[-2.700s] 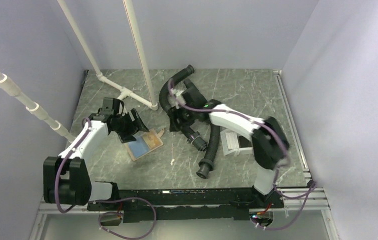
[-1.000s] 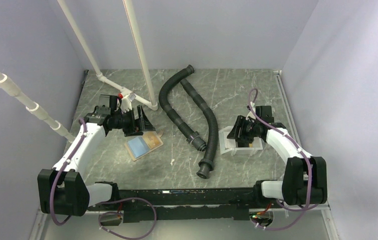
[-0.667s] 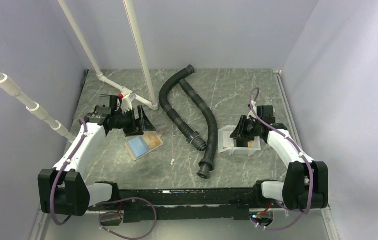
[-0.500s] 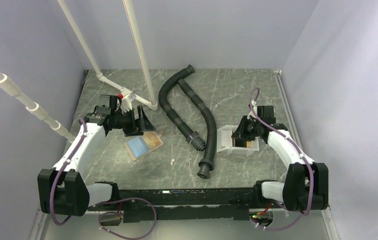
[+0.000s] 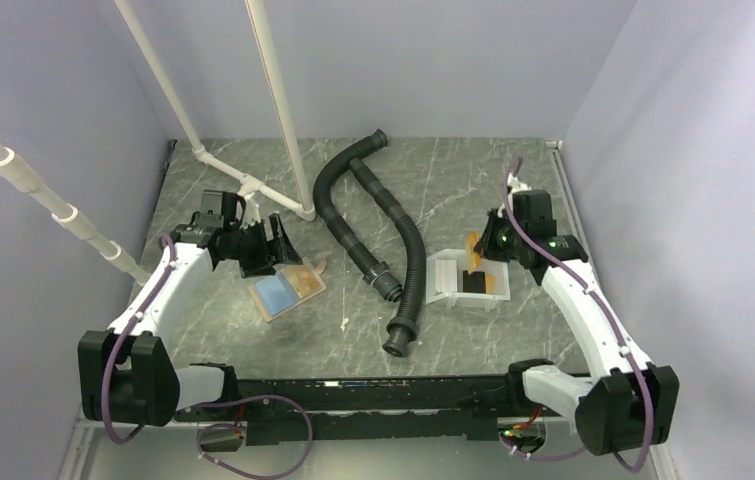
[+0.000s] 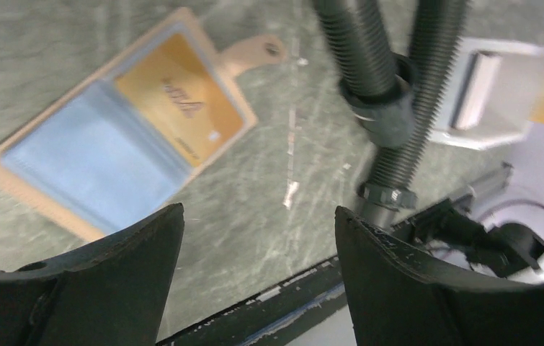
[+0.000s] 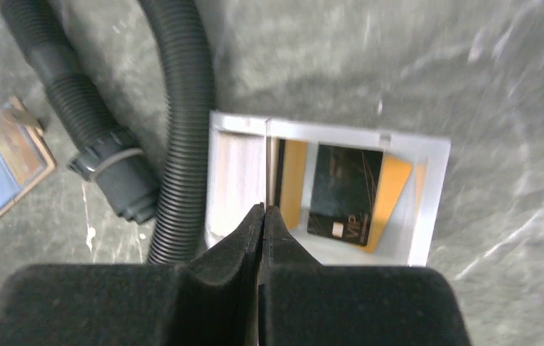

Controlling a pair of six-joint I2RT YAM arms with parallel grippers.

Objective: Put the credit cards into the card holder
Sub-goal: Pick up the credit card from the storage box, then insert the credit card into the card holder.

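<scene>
Credit cards [image 7: 344, 194]: others lie in white tray [image 7: 434, 209], 3 o'clock on desk; right tool [image 7: 264, 207] clenched on orange card [image 5: 474, 245] (edge-on, thin pinch). Card holder [image 5: 287, 289] open at 9 o'clock, left tool [image 6: 254, 213] spread wide near it. Risk: card slipping or snagging black hose [image 5: 408, 250] during crossing.

On my overhead feed: tan card holder [image 5: 287, 288], blue and orange inside, left of centre; black ribbed hoses [image 5: 408, 250] mid-frame; white tray [image 5: 441, 272] with black and orange-yellow credit cards [image 5: 474, 283], right of centre; grey-green table [image 5: 343, 330] veined white.
</scene>
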